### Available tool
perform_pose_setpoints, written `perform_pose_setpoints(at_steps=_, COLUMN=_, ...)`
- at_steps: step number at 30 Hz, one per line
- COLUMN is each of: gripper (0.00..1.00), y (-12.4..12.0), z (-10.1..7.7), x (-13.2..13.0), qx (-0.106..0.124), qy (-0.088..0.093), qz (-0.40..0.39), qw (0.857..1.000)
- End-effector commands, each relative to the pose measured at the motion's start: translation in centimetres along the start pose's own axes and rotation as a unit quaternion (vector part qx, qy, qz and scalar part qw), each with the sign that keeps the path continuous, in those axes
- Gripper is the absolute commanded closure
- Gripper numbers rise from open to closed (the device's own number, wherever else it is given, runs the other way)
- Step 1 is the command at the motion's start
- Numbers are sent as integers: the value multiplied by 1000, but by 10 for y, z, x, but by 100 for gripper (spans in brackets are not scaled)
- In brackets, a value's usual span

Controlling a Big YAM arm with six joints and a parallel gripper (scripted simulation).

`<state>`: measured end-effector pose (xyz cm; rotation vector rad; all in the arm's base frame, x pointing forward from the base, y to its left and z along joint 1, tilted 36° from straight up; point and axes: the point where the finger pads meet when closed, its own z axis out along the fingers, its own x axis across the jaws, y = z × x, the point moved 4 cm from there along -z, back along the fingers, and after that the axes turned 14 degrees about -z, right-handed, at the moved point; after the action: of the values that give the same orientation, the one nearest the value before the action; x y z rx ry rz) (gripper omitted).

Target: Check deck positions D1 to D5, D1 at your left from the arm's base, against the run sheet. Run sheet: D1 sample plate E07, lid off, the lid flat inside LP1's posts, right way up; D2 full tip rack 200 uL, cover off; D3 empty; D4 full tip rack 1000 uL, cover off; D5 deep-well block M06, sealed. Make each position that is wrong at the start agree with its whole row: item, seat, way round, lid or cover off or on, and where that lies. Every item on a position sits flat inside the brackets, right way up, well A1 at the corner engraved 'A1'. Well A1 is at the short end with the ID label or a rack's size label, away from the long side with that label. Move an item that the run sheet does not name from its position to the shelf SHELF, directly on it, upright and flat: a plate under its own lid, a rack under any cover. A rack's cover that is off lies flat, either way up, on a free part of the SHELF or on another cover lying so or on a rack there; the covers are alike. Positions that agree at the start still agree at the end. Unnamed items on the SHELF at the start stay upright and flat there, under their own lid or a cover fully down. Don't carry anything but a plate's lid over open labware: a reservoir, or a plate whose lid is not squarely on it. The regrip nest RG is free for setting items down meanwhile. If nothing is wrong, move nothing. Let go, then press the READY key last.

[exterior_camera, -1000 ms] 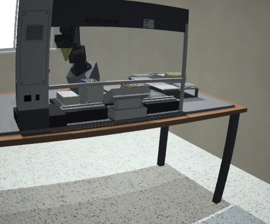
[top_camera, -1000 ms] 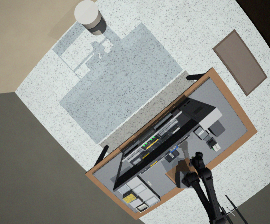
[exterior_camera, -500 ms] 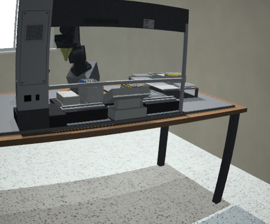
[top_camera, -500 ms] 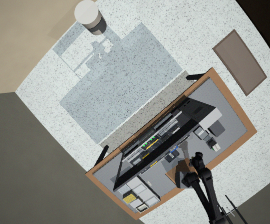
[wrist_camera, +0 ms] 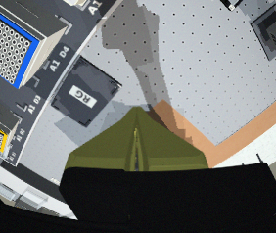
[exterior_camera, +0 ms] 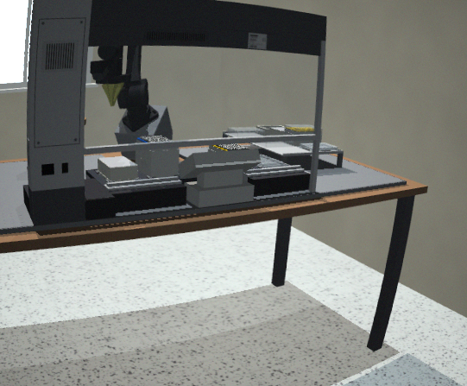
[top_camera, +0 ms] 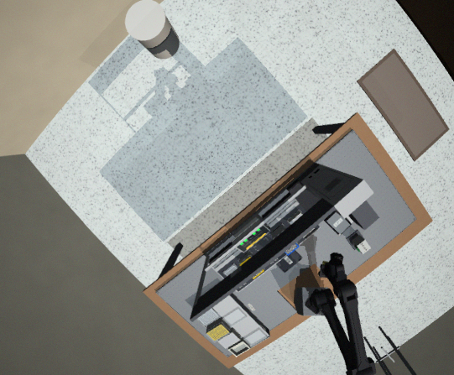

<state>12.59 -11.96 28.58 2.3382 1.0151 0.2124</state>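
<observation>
Blue-rimmed, the tip rack (wrist_camera: 17, 40) sat at the far left of the wrist view, at the position marked D4, its cover off. Just right of it lay the dark regrip nest RG (wrist_camera: 86, 92), nothing on it. Further right, the olive claw (wrist_camera: 137, 143) hung above the grey worktop (wrist_camera: 194, 51), pinched fully together, gripping nothing.

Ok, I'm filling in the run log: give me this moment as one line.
olive-green parallel gripper: shut, empty | position: above grey mat beside dark square RG nest | blue-rimmed tip rack: at D4, uncovered
</observation>
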Motion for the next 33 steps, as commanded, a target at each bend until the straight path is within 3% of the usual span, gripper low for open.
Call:
perform_pose_setpoints(at_steps=1, gripper=100, y=37, z=-29, x=-24, qx=-45, qy=-14, qz=35, qw=998)
perform_pose_setpoints(at_steps=13, gripper=100, y=65, z=-30, x=-68, qx=-45, qy=-18, qz=128, qw=991)
perform_pose_setpoints(at_steps=20, gripper=100, y=78, z=-30, x=-89, qx=-45, qy=-18, qz=187, qw=981)
perform_pose_setpoints(at_steps=21, gripper=100, y=78, z=-30, x=-92, qx=-36, qy=-16, qz=198, qw=979)
perform_pose_setpoints(at_steps=26, gripper=100, y=94, z=-31, x=-114, qx=-45, qy=-18, qz=244, qw=969)
perform_pose_setpoints(at_steps=28, gripper=100, y=91, z=-32, x=-113, qx=-42, qy=-17, qz=264, qw=963)
perform_pose_setpoints(at_steps=29, gripper=100, y=91, z=-40, x=-109, qx=-55, qy=-19, qz=269, qw=961)
perform_pose_setpoints(at_steps=33, gripper=100, y=92, z=-39, x=-105, qx=-54, qy=-11, qz=301, qw=952)
